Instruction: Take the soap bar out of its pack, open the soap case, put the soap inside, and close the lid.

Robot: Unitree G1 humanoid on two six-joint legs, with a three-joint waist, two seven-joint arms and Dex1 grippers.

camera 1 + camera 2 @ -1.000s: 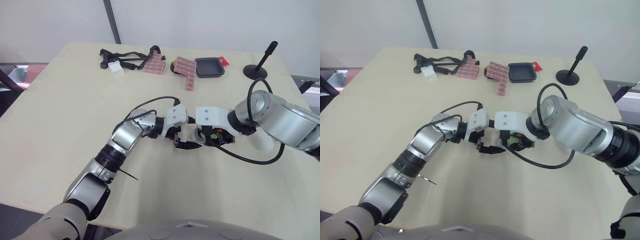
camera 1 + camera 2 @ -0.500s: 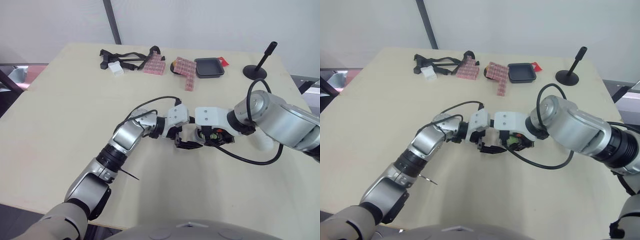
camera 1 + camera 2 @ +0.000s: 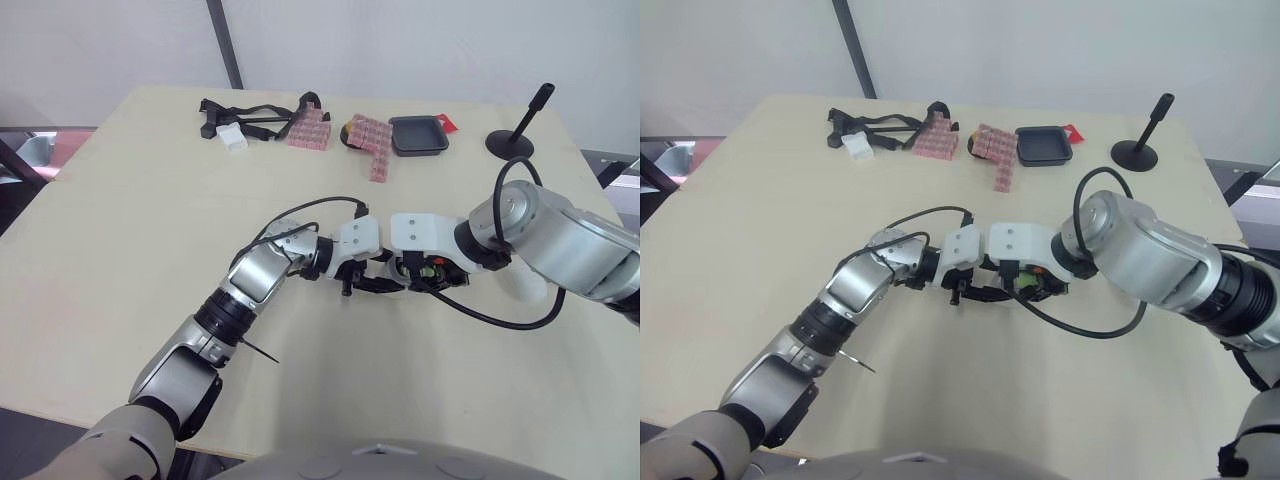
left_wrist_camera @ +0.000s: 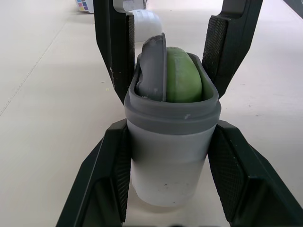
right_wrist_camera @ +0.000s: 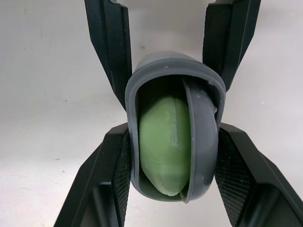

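The left gripper (image 4: 168, 130) and right gripper (image 5: 173, 132) each pinched the soap case (image 4: 168, 156) from opposite ends, low over the table (image 3: 150, 200). The green soap (image 4: 182, 82) sat inside, with the lid (image 4: 154, 66) ajar. The case looked light, stiff and probably slick, so it was best gripped by its flat sides.

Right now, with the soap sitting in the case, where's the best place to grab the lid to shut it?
Probably the lid's raised edge, the part poking above the soap case's rim. Come in from the open mouth side and pinch across its thin wall. It stands on edge, wedged between the case wall and the soap, so lower down both faces are shielded.
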